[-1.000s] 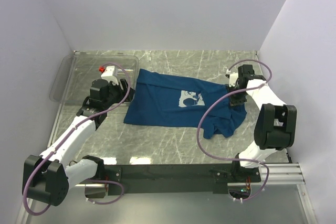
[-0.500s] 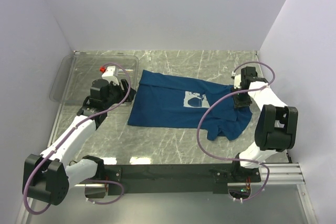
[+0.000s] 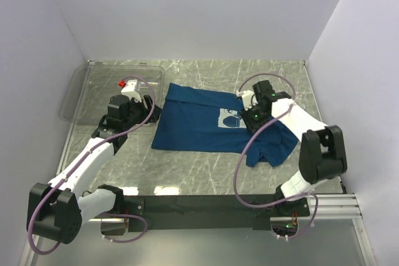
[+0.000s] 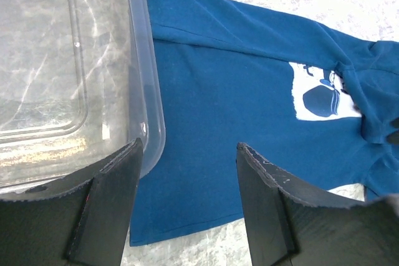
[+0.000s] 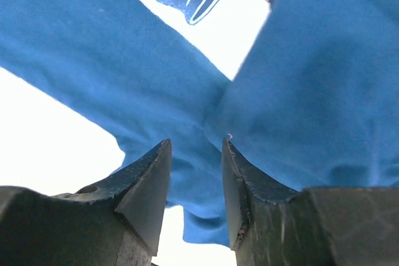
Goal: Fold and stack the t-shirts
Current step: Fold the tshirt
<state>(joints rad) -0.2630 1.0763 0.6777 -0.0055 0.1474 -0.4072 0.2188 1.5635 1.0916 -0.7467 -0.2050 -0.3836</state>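
A dark blue t-shirt (image 3: pixel 193 123) lies spread across the marble table, its pale print (image 3: pixel 228 118) facing up and its right part rumpled and folded over. My right gripper (image 3: pixel 251 118) hovers over that rumpled part just right of the print. Its jaws are open, with only loose blue cloth (image 5: pixel 324 91) behind the right gripper (image 5: pixel 196 142) and nothing pinched. My left gripper (image 3: pixel 153 109) stands open at the shirt's left edge. In the left wrist view the left gripper (image 4: pixel 188 146) frames the t-shirt (image 4: pixel 237 79) and its hem, touching nothing.
A clear plastic bin (image 3: pixel 112 88) sits at the back left, its rim (image 4: pixel 149 91) right beside the shirt's left edge. Pale walls close in on three sides. A black rail (image 3: pixel 199 207) runs along the near table edge.
My right gripper has opened, let go of the shirt's right part and swung left toward the print. The shirt slid slightly right beforehand. The left arm has not moved.
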